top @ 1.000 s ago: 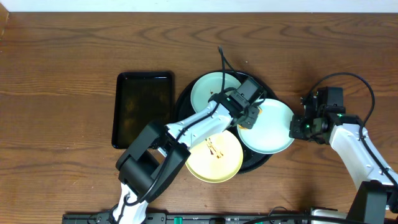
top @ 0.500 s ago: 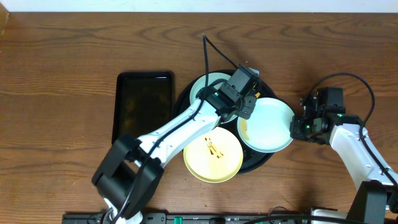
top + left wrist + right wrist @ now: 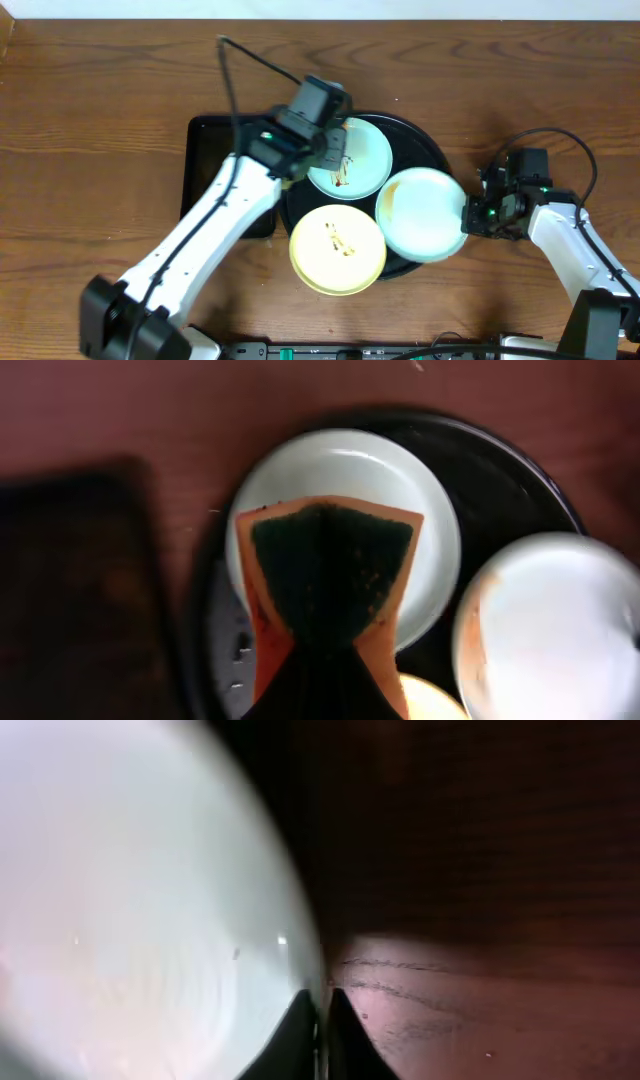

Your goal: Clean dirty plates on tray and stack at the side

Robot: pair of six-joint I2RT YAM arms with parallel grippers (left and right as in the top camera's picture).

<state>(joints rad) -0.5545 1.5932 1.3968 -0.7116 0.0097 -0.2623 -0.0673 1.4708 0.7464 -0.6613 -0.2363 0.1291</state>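
Note:
The round black tray [image 3: 425, 138] holds three plates. A mint plate [image 3: 358, 165] with brown streaks lies at the back, a yellow plate [image 3: 338, 250] with brown streaks at the front, and a second mint plate [image 3: 420, 215] at the right, over the rim. My left gripper [image 3: 326, 135] is shut on an orange sponge with a green pad [image 3: 330, 575], which hangs over the back mint plate [image 3: 345, 465]. My right gripper [image 3: 470, 216] is shut on the right rim of the second mint plate [image 3: 140, 900], its fingertips [image 3: 300, 1025] pinching the edge.
A rectangular black tray [image 3: 205, 175] lies left of the round tray, partly under my left arm. Brown wood tabletop [image 3: 540, 90] surrounds everything. A black cable rises from the left wrist toward the back.
My left gripper has swung with the sponge from the right mint plate to the back-left, over the back mint plate. The right mint plate has shifted slightly left and forward, still held.

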